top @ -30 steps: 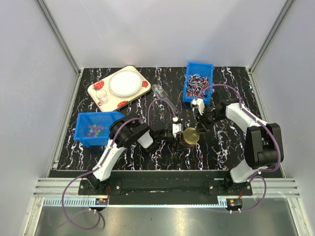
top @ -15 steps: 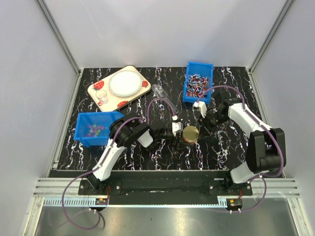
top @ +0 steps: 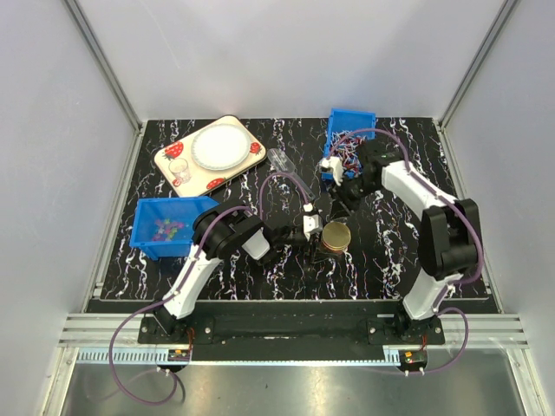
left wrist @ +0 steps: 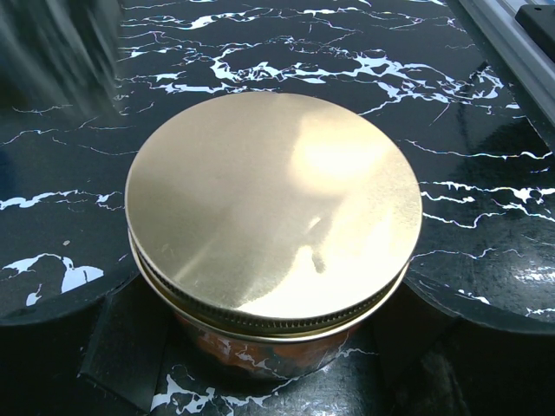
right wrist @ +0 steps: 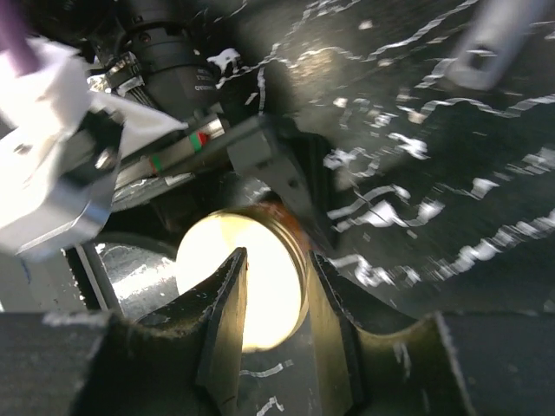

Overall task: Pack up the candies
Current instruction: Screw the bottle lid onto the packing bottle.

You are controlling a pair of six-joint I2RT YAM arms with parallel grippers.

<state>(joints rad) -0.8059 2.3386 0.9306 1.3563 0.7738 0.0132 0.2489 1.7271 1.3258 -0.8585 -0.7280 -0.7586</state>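
While the candies point(top: 165, 229) lie as a small multicoloured heap in the blue bin point(top: 144, 236) at the left of the tabletop point(top: 390, 251), none of them is being touched by either arm. A jar point(top: 337, 237) closed with a gold lid point(left wrist: 273, 208) is seen standing upright near the middle of the tabletop, well apart from that bin. The jar is clasped at its sides by the left hand point(top: 323, 236), whose dark pads point(left wrist: 121, 347) are seen low against the glass on either side in the wrist view. The right hand point(right wrist: 276, 260) is held above and just behind the jar, tilted; its two fingers are parted only narrowly and nothing is gripped between them, the bright lid being seen through the gap. A second blue bin point(top: 351, 115) with longer wrapped sweets point(top: 345, 149) is placed at the far right, partly hidden by the right arm. A tray point(top: 171, 159) bearing a white plate point(top: 218, 146) is set at the far left.
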